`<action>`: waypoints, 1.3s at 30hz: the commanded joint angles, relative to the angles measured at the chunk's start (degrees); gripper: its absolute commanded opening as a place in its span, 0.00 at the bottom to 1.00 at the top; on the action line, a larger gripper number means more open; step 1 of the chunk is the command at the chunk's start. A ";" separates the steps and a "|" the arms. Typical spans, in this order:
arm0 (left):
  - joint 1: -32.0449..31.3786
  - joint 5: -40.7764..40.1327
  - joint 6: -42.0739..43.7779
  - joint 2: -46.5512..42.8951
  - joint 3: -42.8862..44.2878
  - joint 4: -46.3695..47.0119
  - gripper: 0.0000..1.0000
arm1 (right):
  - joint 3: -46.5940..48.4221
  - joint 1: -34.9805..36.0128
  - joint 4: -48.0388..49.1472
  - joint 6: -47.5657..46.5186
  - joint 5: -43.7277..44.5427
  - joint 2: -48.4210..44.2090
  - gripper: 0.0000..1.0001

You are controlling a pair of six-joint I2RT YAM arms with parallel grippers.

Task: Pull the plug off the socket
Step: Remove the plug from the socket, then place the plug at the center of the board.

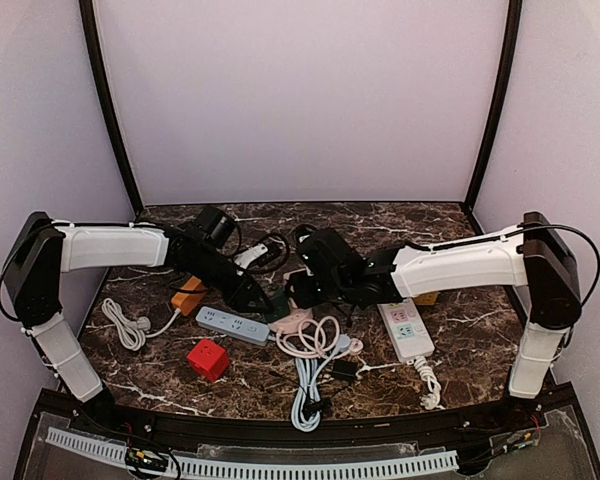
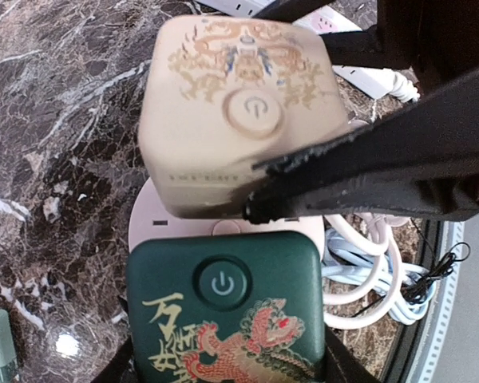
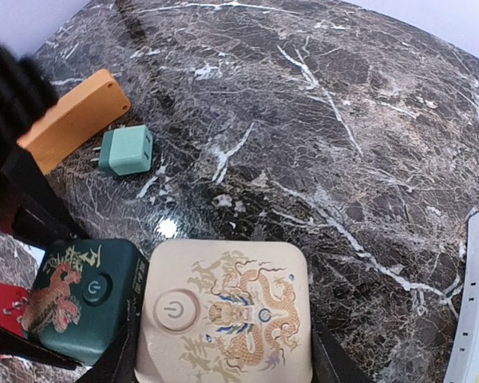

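Two cube adapters with power buttons are held slightly apart above the middle of the marble surface (image 3: 343, 120): a cream cube (image 3: 227, 319) with a golden dragon and a green cube (image 2: 223, 319) with a red one. They are not plugged together. Under the cream cube lies one pink round disc (image 2: 144, 215). To its left, past the green cube, are one orange block (image 3: 73, 120), one small teal plug (image 3: 126, 150) with its prongs showing, one blue-grey power strip (image 1: 233, 325) and one red cube (image 1: 208, 359). To its right lies one white power strip (image 1: 405, 330). Nearer the bases, several pale cords (image 1: 315, 340) lie coiled, too tangled to count. Both arms reach inward from the outer edges, forearms nearly level, wrists tipped down, meeting at the cream cube. The left gripper (image 1: 263, 299) clamps the green cube by its sides, and the right gripper (image 3: 222, 363) clamps the cream cube likewise.
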 commanded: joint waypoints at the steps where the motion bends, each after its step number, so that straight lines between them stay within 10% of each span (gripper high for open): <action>1: -1.32 -14.06 0.68 0.72 -1.21 -8.60 0.01 | 3.49 -2.88 1.00 3.84 -0.54 -2.09 0.00; 20: -2.62 -14.17 -0.28 -2.09 -1.26 -6.50 0.01 | -3.92 -8.94 -2.62 1.19 6.09 -13.21 0.00; 39: -2.56 -10.68 -2.35 -7.48 2.51 -4.81 0.01 | -20.26 -39.97 -29.97 2.52 -10.85 -36.05 0.00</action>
